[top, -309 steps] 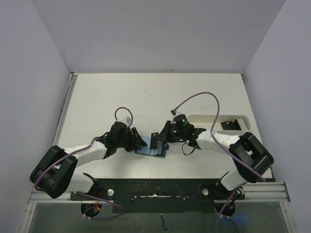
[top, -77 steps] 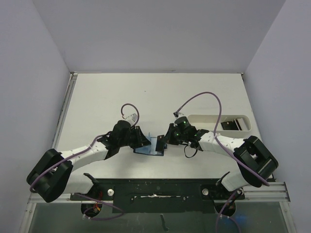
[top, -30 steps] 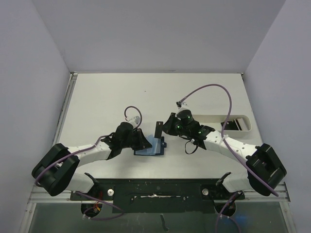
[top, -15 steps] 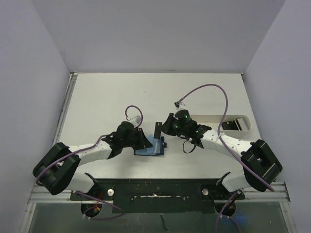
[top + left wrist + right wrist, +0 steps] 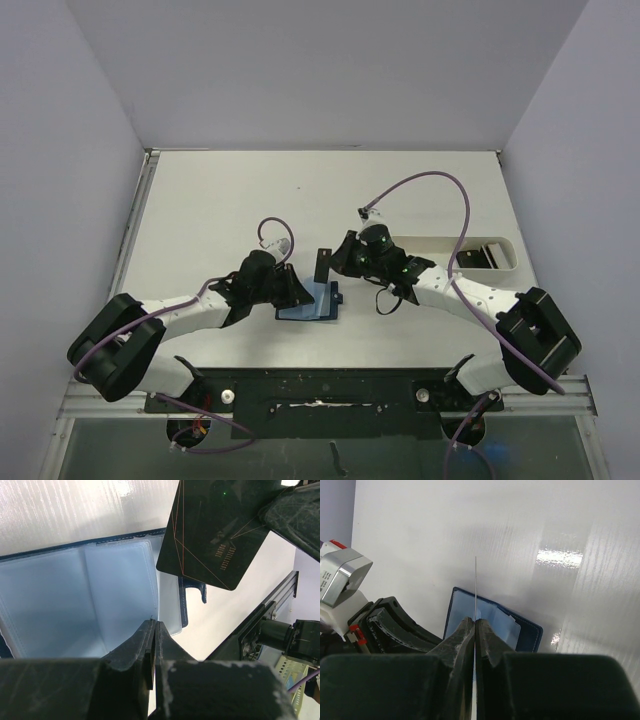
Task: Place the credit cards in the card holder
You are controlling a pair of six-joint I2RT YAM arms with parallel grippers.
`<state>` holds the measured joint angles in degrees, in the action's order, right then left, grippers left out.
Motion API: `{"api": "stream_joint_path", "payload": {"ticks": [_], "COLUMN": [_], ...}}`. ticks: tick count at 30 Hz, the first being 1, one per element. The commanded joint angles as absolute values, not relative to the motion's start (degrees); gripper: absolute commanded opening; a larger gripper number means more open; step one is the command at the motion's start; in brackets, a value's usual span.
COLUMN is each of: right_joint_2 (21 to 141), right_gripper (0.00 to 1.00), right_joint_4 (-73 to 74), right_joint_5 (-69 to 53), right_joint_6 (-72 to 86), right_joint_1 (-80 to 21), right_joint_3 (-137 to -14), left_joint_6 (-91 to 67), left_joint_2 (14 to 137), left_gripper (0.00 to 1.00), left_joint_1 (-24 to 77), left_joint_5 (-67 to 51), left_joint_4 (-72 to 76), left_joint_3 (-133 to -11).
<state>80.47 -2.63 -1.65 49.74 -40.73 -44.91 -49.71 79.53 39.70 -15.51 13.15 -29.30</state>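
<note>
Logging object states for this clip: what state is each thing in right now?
card holder: open, flat on the table, clear sleeves up.
black card: held clear of the holder, not yet inserted.
right hand: shut on the black card.
left hand: shut, tips at a sleeve edge.
white tray: dark cards lying at its right end.

White table (image 5: pixel 220 200); long white oblong tray (image 5: pixel 432 245) near right edge; pale lilac walls (image 5: pixel 330 70).
</note>
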Motion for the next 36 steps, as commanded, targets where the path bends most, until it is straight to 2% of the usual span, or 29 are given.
{"api": "stream_joint_path", "payload": {"ticks": [1,36], "right_joint_2": [80.4,82.9], "right_gripper": [0.00,0.00], "right_joint_4": [-6.4,-6.4], "right_joint_5": [-1.8,-1.9], "right_joint_6": [49.1,47.5], "right_joint_1": [-41.3,-41.7], "right_joint_3": [-48.1,-46.1], "left_joint_6": [-49.1,-49.5], "left_joint_2": [79.2,79.7], "left_gripper": [0.00,0.00], "left_joint_1": [40.0,40.2], "left_joint_5": [-16.3,-16.4], "left_joint_4": [16.0,16.3], "left_joint_3": [-30.8,-31.2]}}
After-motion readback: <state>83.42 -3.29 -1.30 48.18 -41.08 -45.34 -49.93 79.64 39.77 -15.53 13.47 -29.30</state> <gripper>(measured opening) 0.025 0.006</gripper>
